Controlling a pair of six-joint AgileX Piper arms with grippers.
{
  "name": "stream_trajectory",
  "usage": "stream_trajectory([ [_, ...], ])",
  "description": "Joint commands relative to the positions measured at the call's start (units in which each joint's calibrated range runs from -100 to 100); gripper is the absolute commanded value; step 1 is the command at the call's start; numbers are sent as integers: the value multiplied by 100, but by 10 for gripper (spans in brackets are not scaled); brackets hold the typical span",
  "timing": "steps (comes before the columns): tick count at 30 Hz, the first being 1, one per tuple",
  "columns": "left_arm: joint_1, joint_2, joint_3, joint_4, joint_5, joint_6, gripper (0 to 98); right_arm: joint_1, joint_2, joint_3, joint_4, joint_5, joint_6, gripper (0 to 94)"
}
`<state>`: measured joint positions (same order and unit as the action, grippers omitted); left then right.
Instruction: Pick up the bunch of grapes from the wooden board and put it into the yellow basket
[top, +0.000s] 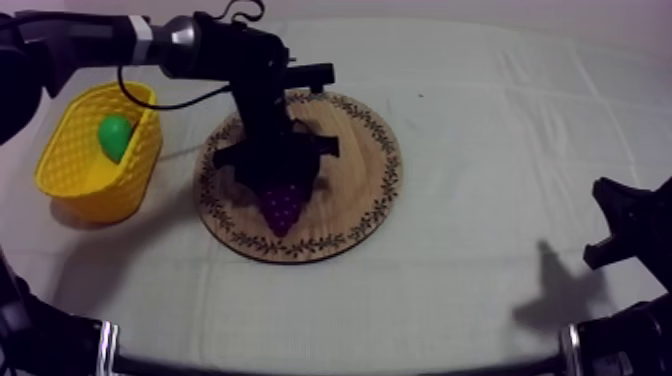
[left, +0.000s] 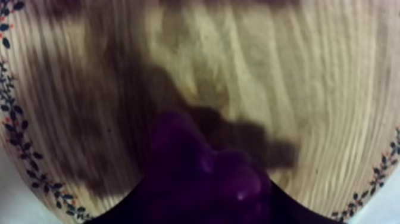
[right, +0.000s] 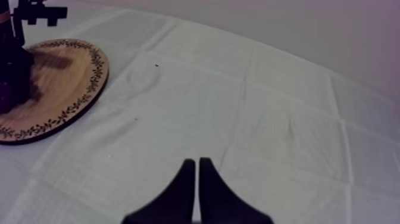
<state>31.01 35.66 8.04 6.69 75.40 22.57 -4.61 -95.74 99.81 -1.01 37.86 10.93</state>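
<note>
The purple bunch of grapes (top: 281, 205) lies on the near left part of the round wooden board (top: 352, 150). My left gripper (top: 278, 185) comes down from the upper left and stands right over the bunch, shut on it. Seen from the left wrist, the grapes (left: 205, 176) sit close up against the board (left: 268, 71), with a dark shadow beside them. The yellow basket (top: 70, 172) stands left of the board. My right gripper (top: 620, 222) rests low at the right, and its fingers (right: 186, 184) lie together as a narrow wedge over bare cloth.
A green pear (top: 115, 136) lies inside the basket. The right wrist view has the board (right: 65, 71) far off with the left arm (right: 12, 59) standing on it. Bare cloth stretches between the board and my right gripper.
</note>
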Motion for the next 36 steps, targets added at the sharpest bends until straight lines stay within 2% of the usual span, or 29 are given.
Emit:
stream_trajectory([
  [1, -10, -245, 75, -21, -49, -66, 243, 2, -1, -3, 1, -4, 2, 4],
  [6, -19, -1133, 462, -155, -80, -214, 175, 2, -1, -3, 1, -4, 3, 4],
  [12, -121, -2704, 1440, -272, 3, -508, 183, 2, -1, -3, 1, -4, 3, 4],
  [19, -778, -4443, 2397, -332, 66, -1262, 219, 2, -1, -3, 1, -4, 3, 4],
  [23, -1180, -4999, 2439, -490, 33, -1599, 231, 2, -1, -3, 1, -4, 3, 4],
  [31, -1670, -5082, 1664, -989, -100, -1700, 240, 2, -1, -3, 1, -4, 3, 4],
  [36, -2067, -4740, 1039, -1116, -410, -1791, 239, 2, -1, -3, 1, -4, 0, 4],
])
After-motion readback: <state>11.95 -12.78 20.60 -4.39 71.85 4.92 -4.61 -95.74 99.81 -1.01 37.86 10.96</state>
